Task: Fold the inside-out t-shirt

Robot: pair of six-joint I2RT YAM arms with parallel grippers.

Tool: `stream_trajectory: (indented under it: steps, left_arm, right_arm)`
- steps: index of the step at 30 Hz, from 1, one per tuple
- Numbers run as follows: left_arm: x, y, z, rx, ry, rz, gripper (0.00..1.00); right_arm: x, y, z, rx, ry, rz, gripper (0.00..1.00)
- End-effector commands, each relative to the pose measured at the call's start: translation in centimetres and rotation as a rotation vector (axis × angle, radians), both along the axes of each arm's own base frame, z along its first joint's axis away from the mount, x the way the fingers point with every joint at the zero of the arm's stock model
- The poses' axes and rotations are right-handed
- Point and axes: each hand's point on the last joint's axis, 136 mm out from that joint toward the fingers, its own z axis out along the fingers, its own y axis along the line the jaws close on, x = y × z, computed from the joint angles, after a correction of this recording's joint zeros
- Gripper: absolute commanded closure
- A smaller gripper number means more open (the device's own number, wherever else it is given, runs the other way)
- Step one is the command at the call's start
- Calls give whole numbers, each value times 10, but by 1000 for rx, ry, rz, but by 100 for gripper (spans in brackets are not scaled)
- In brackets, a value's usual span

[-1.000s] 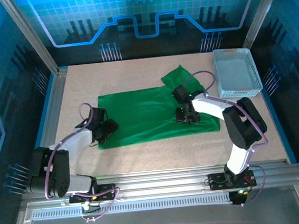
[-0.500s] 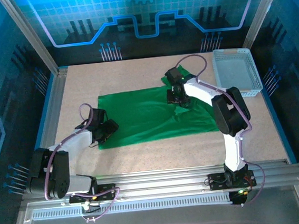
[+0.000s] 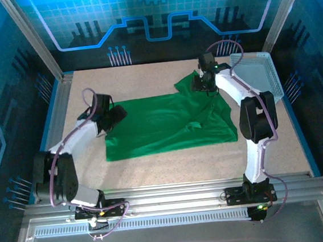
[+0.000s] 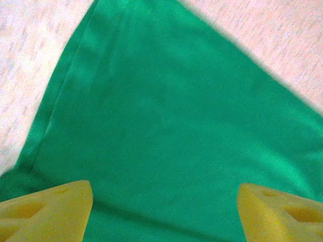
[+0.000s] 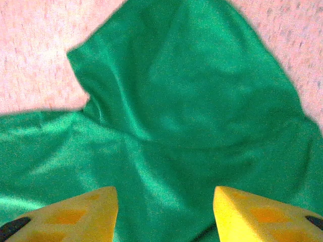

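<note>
— Well, how far is the folding getting?

— One fold in, by the look of it. The t-shirt (image 3: pixel 168 126) is lying spread out on the table (image 3: pixel 146 79), in a long narrow shape, with the near side and its sleeve folded in over the body. Judging from that, one lengthwise fold is already made, and the far side is still waiting to be folded.

— How is the cloth looking?

— Bright green, plain and soft. It is lying fairly flat toward the left gripper (image 3: pixel 108 116). Nearer the right gripper (image 3: pixel 205 82) it is rumpling: a ridge is running across the body, and a sleeve is sticking out past the main shape. In the left wrist view a stitched hem is running along one edge.

— What are the left jaws doing?

— They are standing wide apart and gripping nothing. A corner of the shirt is lying beneath and between them. It is tapering away ahead of the fingertips (image 4: pixel 48 209), with bare table showing on either side beyond.

— And the right ones?

— They are parted too, and holding nothing. They are hovering over the sleeve end. Green cloth is lying between the pads (image 5: pixel 70 212), and the sleeve is reaching forward ahead of the jaws, with creases fanning out where it joins the body. Bare table is showing ahead of them to the left.

— Is anything else sitting nearby?

— A white mesh basket (image 3: pixel 263 74) is sitting just beside the right gripper on its outer side, apart from the shirt.
</note>
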Motion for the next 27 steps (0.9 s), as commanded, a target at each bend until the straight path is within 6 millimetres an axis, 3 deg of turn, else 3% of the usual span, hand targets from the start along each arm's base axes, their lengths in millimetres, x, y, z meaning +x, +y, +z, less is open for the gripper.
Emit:
stream_trajectory:
  steps: [1,5,10,13,20,27]
  left_arm:
    - [31,17,-9,-18,22,32,25]
    - [70,23,-30,-93,43,54,27]
    - [102,21,-56,-134,88,46,29]
    - [109,31,-59,-102,100,62,31]
    - [121,63,-39,95,96,76,30]
    - [129,71,-50,88,124,88,31]
  right_arm:
    - [21,1,-18,12,37,26,47]
    - [41,-4,-35,36,70,5,47]
    - [56,-13,-59,53,115,-20,47]
    - [63,-16,-64,61,108,-16,48]
    - [93,-19,-45,8,-7,46,48]
    - [128,-19,-44,-42,-78,84,49]
